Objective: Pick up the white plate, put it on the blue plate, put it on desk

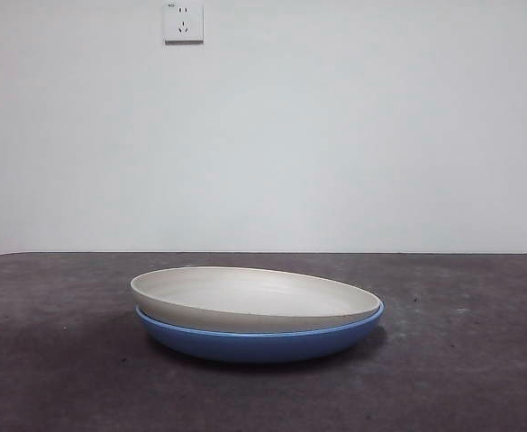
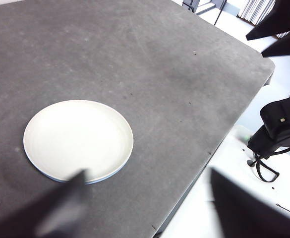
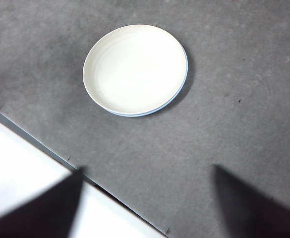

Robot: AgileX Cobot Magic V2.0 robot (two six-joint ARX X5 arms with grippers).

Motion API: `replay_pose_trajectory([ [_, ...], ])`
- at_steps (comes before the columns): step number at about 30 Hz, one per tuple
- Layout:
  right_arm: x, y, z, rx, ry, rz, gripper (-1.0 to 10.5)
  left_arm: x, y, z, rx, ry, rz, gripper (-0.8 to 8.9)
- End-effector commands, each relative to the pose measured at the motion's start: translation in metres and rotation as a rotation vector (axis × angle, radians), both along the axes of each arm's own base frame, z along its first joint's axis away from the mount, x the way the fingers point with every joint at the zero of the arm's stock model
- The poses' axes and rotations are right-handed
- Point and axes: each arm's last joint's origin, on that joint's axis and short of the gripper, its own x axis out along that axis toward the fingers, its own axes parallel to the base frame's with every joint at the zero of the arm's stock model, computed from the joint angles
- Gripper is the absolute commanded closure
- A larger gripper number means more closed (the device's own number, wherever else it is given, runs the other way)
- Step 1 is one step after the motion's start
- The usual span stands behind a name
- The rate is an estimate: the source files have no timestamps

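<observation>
The white plate (image 1: 254,294) lies stacked inside the blue plate (image 1: 263,343) in the middle of the desk (image 1: 461,360), slightly tilted. From above, the white plate (image 2: 78,139) (image 3: 134,69) covers nearly all of the blue plate (image 3: 177,94), which shows only as a thin rim (image 2: 105,177). My left gripper (image 2: 145,208) hangs high above the desk's edge, open and holding nothing. High up too, my right gripper (image 3: 147,206) stands open and holds nothing. Neither gripper appears in the front view.
A wall socket (image 1: 183,22) sits on the white wall behind the desk. The desk's edge (image 2: 209,153) (image 3: 35,144) runs close under both grippers. A black bag (image 2: 278,124) lies on the floor beyond the desk. The other arm's dark tip (image 2: 278,25) shows in the left wrist view.
</observation>
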Motion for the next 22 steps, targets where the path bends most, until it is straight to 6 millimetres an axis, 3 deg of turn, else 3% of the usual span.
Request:
replay_pose_trajectory([
  [1,0.0,0.0006,0.0031,0.006,-0.014,0.006,9.2,-0.0001,-0.0003,0.0021,-0.002,-0.006,-0.004,7.86],
  [22,0.0006,0.001,0.0039,0.013,-0.023,0.006,9.2,-0.0035,0.0062,0.0031,-0.016,-0.026,0.043,7.89],
])
